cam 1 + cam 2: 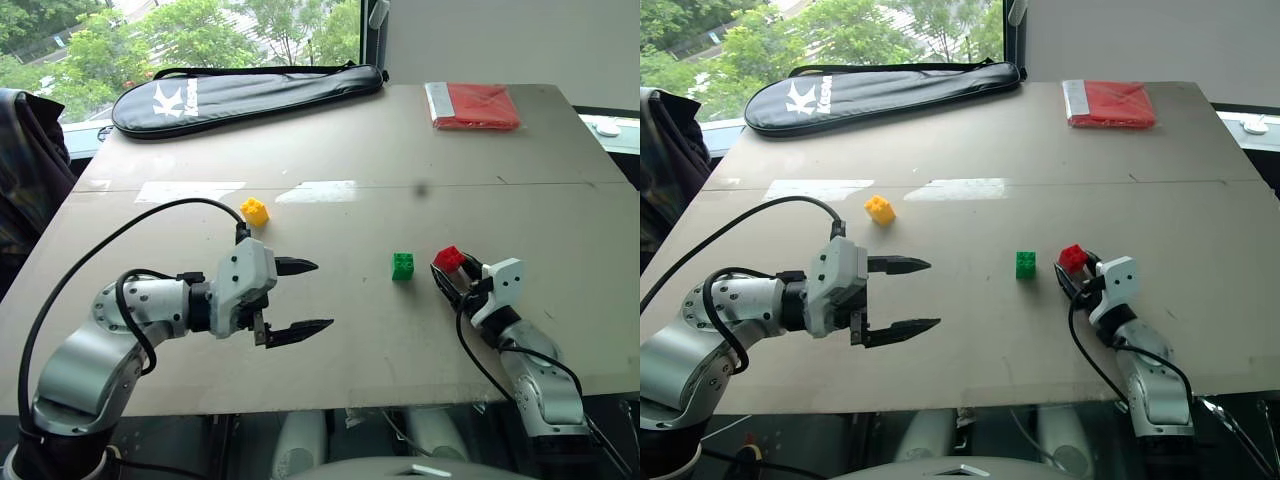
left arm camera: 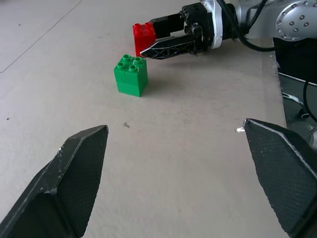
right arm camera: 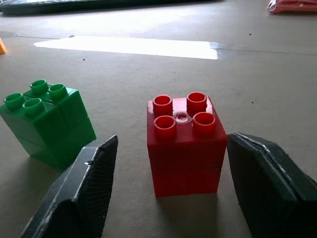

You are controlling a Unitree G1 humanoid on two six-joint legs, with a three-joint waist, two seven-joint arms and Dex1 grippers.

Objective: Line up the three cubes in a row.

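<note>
Three studded cubes sit on the tan table (image 1: 330,360). The yellow cube (image 1: 254,211) is left of centre and farther back, apart from the others. Near the front right, the green cube (image 1: 403,265) stands just left of the red cube (image 1: 449,258). My right gripper (image 3: 173,144) is level at table height with its fingers on either side of the red cube; a gap shows on one side, and the other finger is almost touching. My left gripper (image 1: 322,295) hovers open and empty left of the green cube (image 2: 131,74), pointing toward it.
A black racket bag (image 1: 240,95) lies along the far left edge. At the far right corner is a flat red folded packet (image 1: 475,105). Dark clothing (image 1: 25,160) hangs beside the table's left side. The table's front edge runs just below both arms.
</note>
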